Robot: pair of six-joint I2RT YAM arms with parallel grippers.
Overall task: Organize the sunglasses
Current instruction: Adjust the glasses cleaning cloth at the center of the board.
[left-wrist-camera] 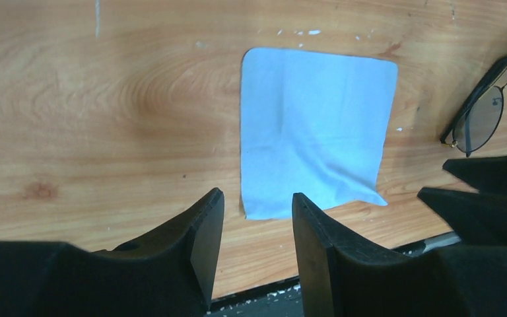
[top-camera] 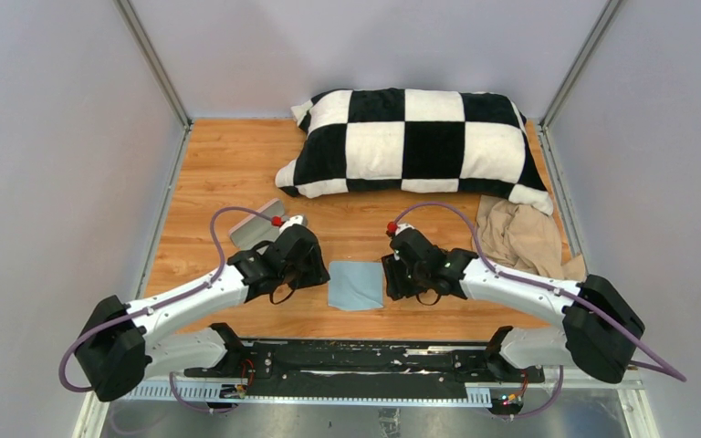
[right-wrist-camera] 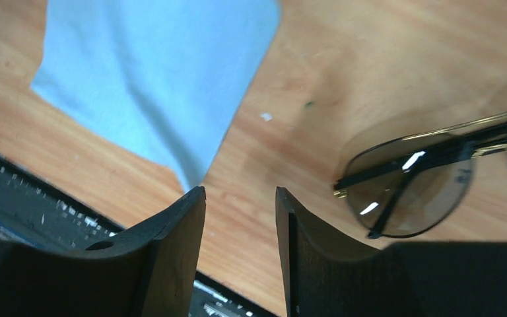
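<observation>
The sunglasses have brown-tinted lenses and a thin dark frame, and lie folded on the wooden table. They sit just right of my right gripper, which is open and empty. They also show at the right edge of the left wrist view. In the top view my right gripper hides them. My left gripper is open and empty, low over the table at the near corner of the light blue cloth. In the top view my left gripper is left of the cloth.
A pinkish-grey case lies behind the left gripper. A black-and-white checkered pillow fills the back. A beige cloth lies at the right. The table's near edge and black rail are close below both grippers.
</observation>
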